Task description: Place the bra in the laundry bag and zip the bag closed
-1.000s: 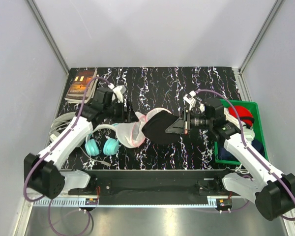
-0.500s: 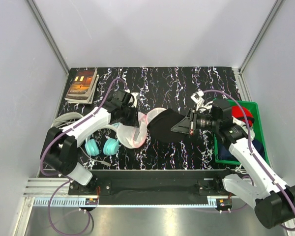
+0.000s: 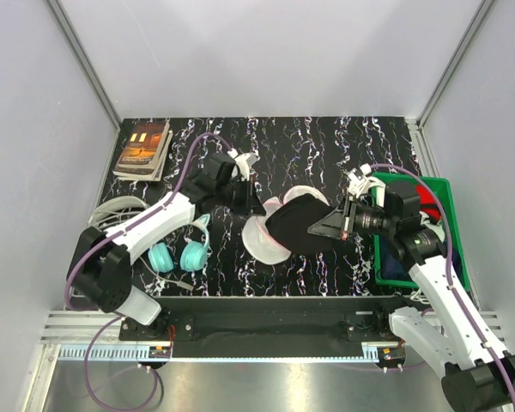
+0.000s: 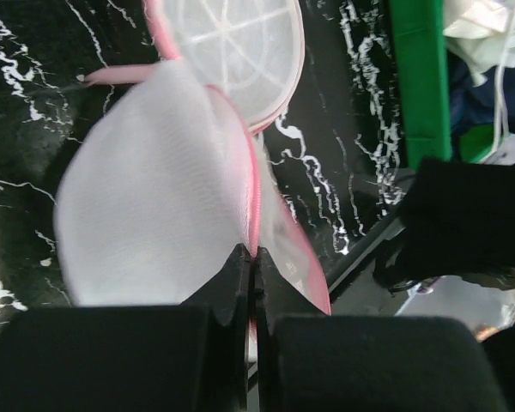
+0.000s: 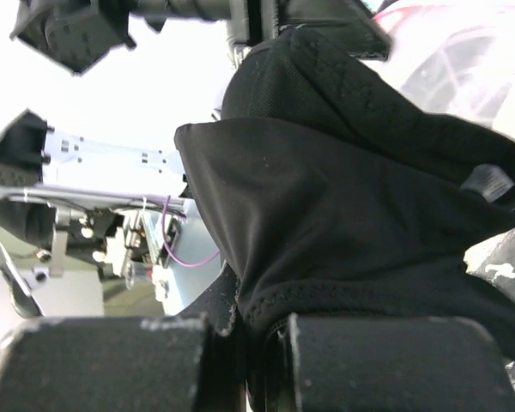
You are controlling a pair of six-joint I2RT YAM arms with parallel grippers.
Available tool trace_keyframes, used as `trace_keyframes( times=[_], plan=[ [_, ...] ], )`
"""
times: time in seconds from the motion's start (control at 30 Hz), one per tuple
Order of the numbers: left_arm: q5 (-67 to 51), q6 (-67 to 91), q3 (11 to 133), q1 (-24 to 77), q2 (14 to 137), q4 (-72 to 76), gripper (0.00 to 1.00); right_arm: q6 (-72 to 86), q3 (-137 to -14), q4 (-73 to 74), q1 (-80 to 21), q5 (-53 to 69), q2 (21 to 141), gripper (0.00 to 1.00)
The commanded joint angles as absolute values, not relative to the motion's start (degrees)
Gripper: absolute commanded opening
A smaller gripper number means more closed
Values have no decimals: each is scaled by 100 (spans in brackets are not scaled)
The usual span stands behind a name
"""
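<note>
The bra [image 3: 293, 225] hangs above the open laundry bag [image 3: 262, 243].

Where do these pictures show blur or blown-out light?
Left wrist view: the laundry bag looks soft, washed out, and the left claw is a dark unfocused mass. Right wrist view: the background behind the bra is blown out white. Top external view: sharp, evenly lit.
</note>
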State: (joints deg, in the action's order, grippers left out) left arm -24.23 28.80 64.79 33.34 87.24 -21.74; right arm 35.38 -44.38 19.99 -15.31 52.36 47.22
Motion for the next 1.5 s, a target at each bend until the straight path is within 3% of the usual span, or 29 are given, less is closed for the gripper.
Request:
trace_keyframes(
  times=[0.0, 0.23, 0.73, 0.9, 1.1, 1.47],
  plan=[
    [-2724, 3313, 5706, 3322, 8184, -1013, 0, 4129, -4607, 2069, -1494, 4991, 4605, 0],
    [-2830, 3770, 4694, 3322, 8016, 245, 0, 6106, -3762, -1026, -1896, 5546, 5183, 0],
    [-2531, 3428, 4597, 3322, 7576, 88, 0, 7523, -3217, -5043, -2452, 6380, 7469, 0],
    [-2558, 3270, 4614, 3313, 7576, 62, 0, 7323, -3094, -5300, -2408, 6434, 8103, 0],
    [-2373, 3085, 4544, 3313, 7462, -193, 0, 5785, -3322, -3324, -2338, 5924, 8033, 0],
    [-2154, 2813, 4606, 3313, 7374, -562, 0, 5607, -2971, -2989, -1916, 5520, 8095, 0]
  ],
)
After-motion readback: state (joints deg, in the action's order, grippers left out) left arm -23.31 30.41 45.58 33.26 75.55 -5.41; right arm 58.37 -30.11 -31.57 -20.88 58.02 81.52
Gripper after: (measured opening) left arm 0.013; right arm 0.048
